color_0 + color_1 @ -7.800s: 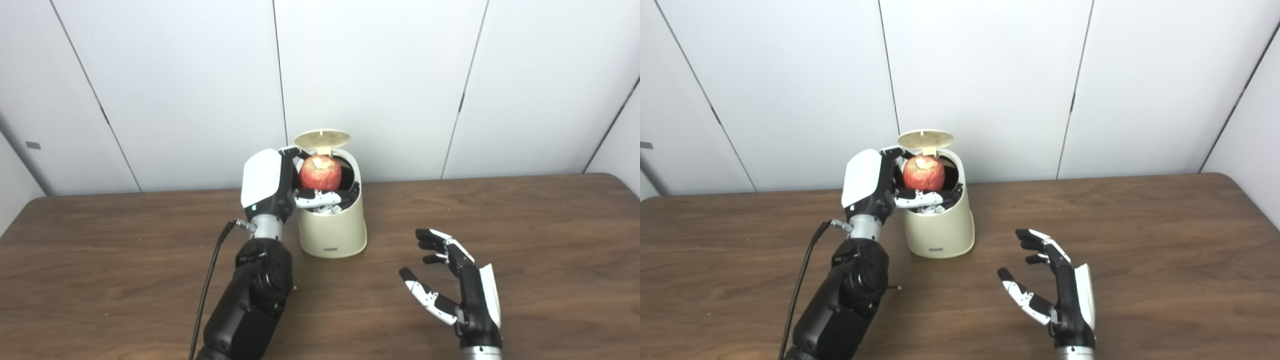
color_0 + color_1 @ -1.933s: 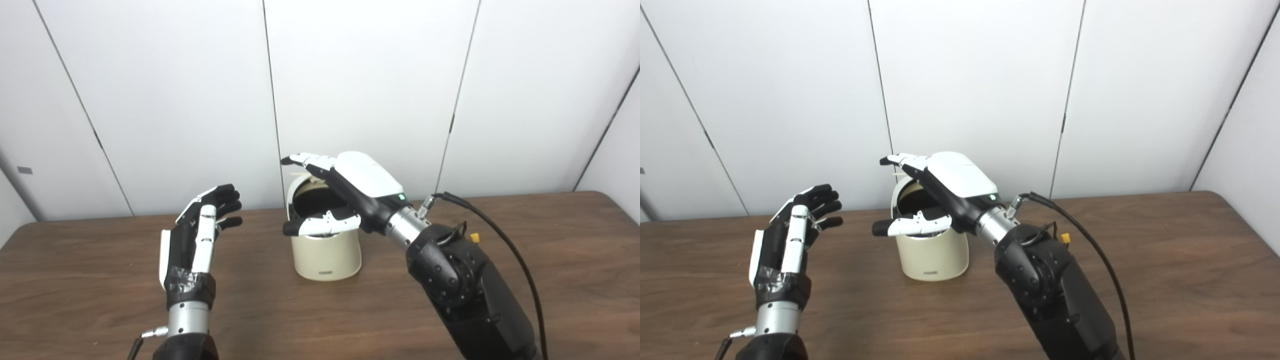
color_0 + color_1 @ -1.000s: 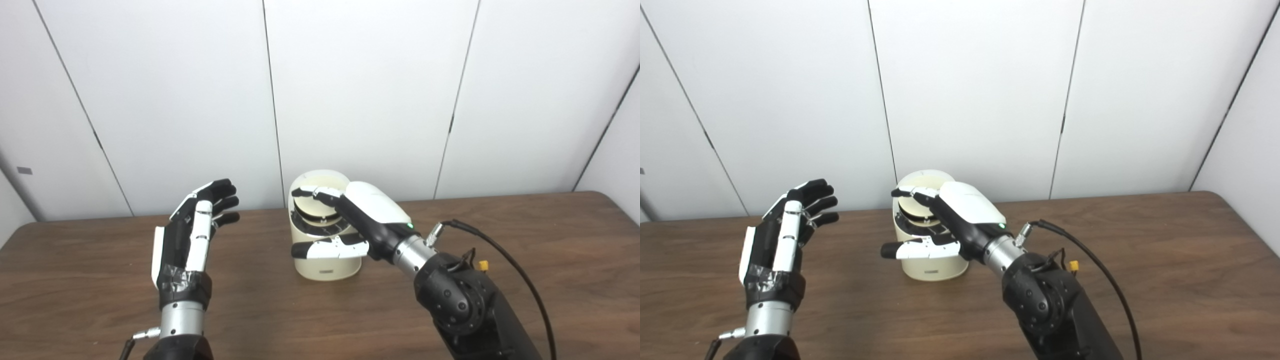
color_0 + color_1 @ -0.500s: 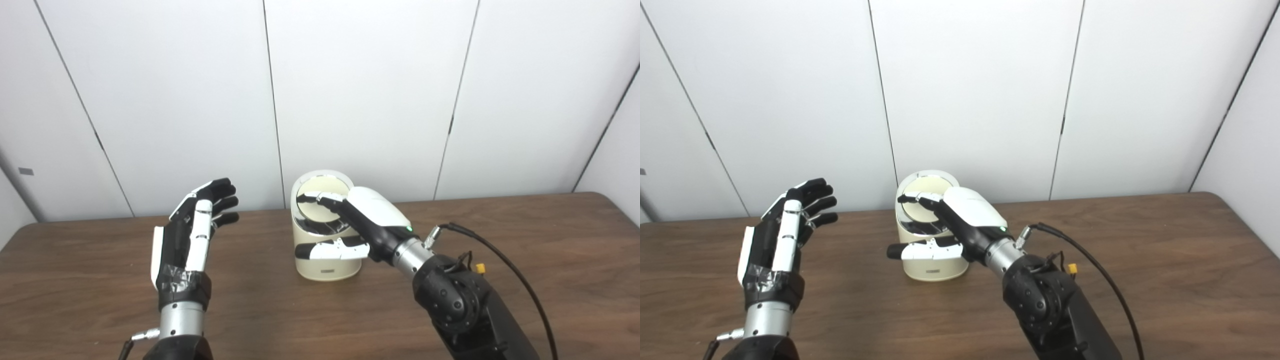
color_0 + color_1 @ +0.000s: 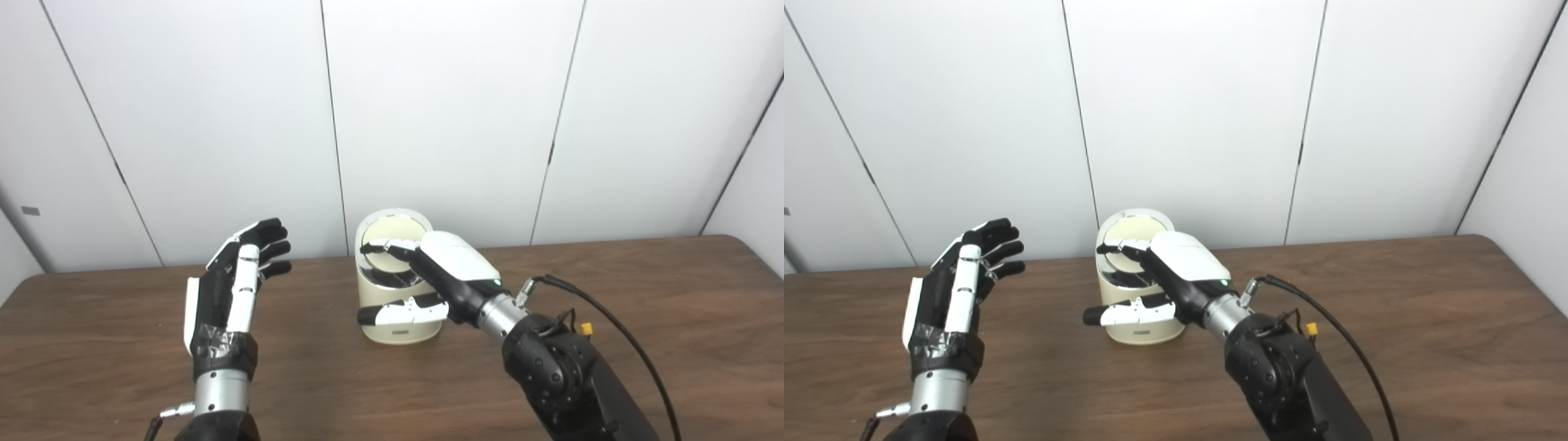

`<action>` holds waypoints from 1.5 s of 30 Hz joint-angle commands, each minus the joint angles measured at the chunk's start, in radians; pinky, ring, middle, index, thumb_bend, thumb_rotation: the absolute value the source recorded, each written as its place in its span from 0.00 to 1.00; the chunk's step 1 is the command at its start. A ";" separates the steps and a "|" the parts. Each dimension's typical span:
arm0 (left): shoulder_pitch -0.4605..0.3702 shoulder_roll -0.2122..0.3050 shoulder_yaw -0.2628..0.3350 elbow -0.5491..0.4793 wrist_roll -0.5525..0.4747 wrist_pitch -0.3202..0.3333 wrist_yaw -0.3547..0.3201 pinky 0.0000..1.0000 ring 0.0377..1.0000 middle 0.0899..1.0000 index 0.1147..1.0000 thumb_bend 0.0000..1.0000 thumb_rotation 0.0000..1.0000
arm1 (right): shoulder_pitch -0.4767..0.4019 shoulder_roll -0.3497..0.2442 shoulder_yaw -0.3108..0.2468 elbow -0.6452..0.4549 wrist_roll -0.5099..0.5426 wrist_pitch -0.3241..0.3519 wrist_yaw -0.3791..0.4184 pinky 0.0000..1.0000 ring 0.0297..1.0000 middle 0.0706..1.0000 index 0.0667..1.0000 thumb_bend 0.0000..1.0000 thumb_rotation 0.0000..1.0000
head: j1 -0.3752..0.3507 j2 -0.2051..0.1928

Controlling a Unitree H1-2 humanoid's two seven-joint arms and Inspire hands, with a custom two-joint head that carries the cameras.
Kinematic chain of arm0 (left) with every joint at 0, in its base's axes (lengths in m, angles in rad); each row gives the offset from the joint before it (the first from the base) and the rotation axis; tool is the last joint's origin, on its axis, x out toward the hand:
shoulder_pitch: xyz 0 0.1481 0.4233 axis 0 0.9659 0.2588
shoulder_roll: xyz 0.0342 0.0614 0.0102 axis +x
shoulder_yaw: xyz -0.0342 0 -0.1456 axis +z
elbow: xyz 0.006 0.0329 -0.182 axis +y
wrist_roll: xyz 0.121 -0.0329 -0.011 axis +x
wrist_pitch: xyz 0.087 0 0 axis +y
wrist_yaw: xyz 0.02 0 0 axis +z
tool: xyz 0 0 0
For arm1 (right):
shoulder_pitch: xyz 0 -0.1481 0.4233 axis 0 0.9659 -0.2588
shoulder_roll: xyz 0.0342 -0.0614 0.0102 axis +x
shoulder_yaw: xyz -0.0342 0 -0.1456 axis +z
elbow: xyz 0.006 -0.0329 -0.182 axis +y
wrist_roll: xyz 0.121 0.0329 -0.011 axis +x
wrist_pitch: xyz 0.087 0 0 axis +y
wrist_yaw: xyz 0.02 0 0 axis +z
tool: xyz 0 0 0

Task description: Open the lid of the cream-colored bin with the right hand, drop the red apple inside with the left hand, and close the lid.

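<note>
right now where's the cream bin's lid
The lid is down on top of the cream-colored bin, mid-table near the back wall, with the right hand lying over it and its fingers on its surface.

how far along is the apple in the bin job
Nearly done. No apple in view and the left hand is raised, open and empty. The lid looks down on the cream-colored bin, with the right hand on it. Left: lift that hand off.
</note>
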 commanded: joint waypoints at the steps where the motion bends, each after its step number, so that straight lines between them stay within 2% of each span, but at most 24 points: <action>1: -0.035 -0.004 -0.007 -0.021 0.013 -0.021 -0.001 0.66 0.71 0.70 0.67 0.39 0.75 | 0.011 -0.011 0.011 0.026 0.001 0.038 0.043 0.79 0.86 0.85 0.83 0.84 0.89 | -0.003 0.001; 11: -0.041 -0.001 0.004 0.010 -0.004 -0.050 -0.004 0.66 0.71 0.70 0.67 0.39 0.74 | -0.005 -0.011 -0.026 -0.011 0.038 0.017 0.004 0.78 0.85 0.86 0.82 0.85 0.90 | -0.015 -0.017; 20: -0.044 0.002 0.003 0.034 0.006 -0.074 -0.001 0.66 0.71 0.70 0.67 0.39 0.74 | -0.020 -0.019 -0.056 -0.087 0.047 0.048 0.024 0.78 0.85 0.86 0.84 0.86 0.92 | -0.020 -0.031; 26: -0.045 0.002 0.002 0.042 0.008 -0.082 0.000 0.66 0.71 0.70 0.66 0.39 0.74 | -0.017 -0.022 -0.074 -0.125 0.035 0.057 0.008 0.80 0.87 0.86 0.85 0.87 0.92 | -0.023 -0.039; 41: -0.042 -0.003 -0.003 0.051 0.008 -0.106 0.000 0.66 0.71 0.69 0.65 0.40 0.71 | -0.011 -0.020 -0.102 -0.149 0.041 0.036 -0.017 0.79 0.87 0.88 0.85 0.87 0.91 | -0.019 -0.043; 45: -0.041 -0.003 -0.004 0.049 0.008 -0.105 -0.001 0.66 0.71 0.69 0.65 0.40 0.71 | 0.001 -0.014 -0.109 -0.145 0.049 0.013 -0.052 0.78 0.87 0.88 0.85 0.87 0.91 | -0.017 -0.046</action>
